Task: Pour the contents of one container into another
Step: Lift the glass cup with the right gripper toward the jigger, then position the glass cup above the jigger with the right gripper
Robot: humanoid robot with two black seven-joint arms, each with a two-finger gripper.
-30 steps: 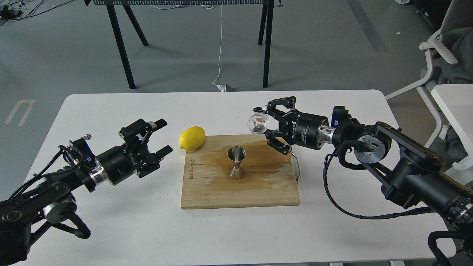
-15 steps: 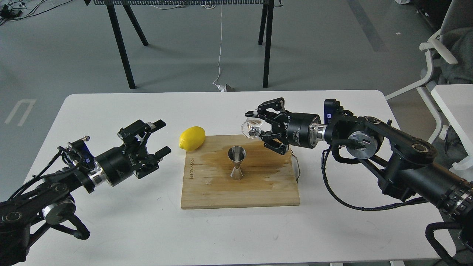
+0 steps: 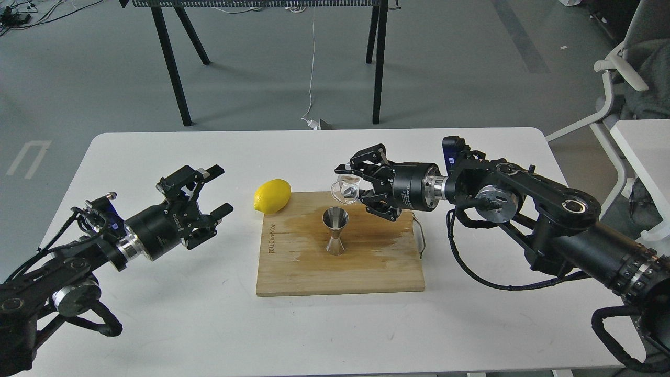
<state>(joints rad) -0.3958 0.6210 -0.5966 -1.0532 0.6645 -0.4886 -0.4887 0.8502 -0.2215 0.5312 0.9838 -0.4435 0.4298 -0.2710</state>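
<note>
Right tool point(image 3: 358, 189) clenched on the tiny clear round glass cup point(image 3: 345, 189), held just above and slightly right of the upright shiny steel hourglass jigger point(image 3: 335, 231) on the wooden board point(image 3: 340, 272); left tool point(image 3: 201, 201) released, farther off.

Even, diffuse overhead light; scene bright, no hard shadows. Soft faint shadows lie under both arms on the white worktop point(image 3: 157, 324). Worktop near overexposed, little texture. Small specular glints on the steel jigger point(image 3: 335, 230) and the glass cup point(image 3: 345, 190) above it. Focus sharp throughout; no motion blur.
</note>
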